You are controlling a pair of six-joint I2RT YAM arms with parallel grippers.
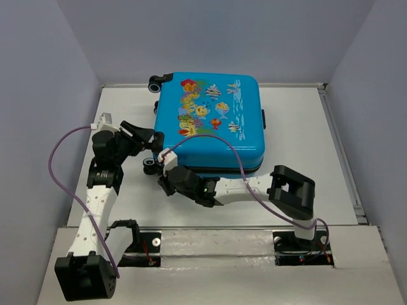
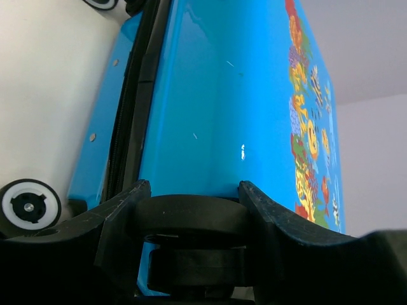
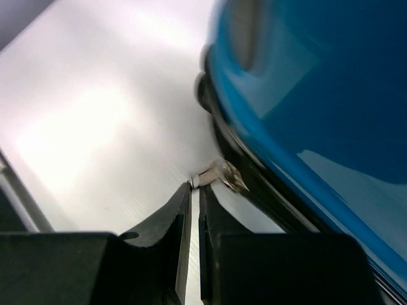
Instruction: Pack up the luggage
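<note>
Luggage (image 1: 213,117) first, says one observer. Where does it lie?

Flat in the middle of the white table (image 1: 305,159), the other answers, with the fish-and-coral face up and the shells together. Its wheels point left and its near edge sits just beyond the arms.

And the left gripper (image 1: 151,140)?

It reaches in from the left, at the near-left corner of the case. The left wrist view shows its two black fingers (image 2: 124,210) on either side of a black wheel (image 2: 191,219), pressed against the wheel's flanks, so it is clamped on that wheel. A second wheel with a white hub (image 2: 28,204) stands free to the left of it. The black zipper edge (image 2: 130,114) runs away along the blue shell.

What about the right gripper (image 3: 195,190)?

It hovers low above the table at the near-left corner, just below the case's near edge. Its jaws are drawn in until only a thin slit shows between them. A small silvery zipper pull (image 3: 219,175) sits at the tips, and its end looks pinched there. That view is blurred, so the exact contact is hard to read.

Anything else in sight?

A purple cable (image 1: 60,171) loops out to the left of the left arm. Another crosses the near part of the printed lid on its way back to the right arm.
</note>
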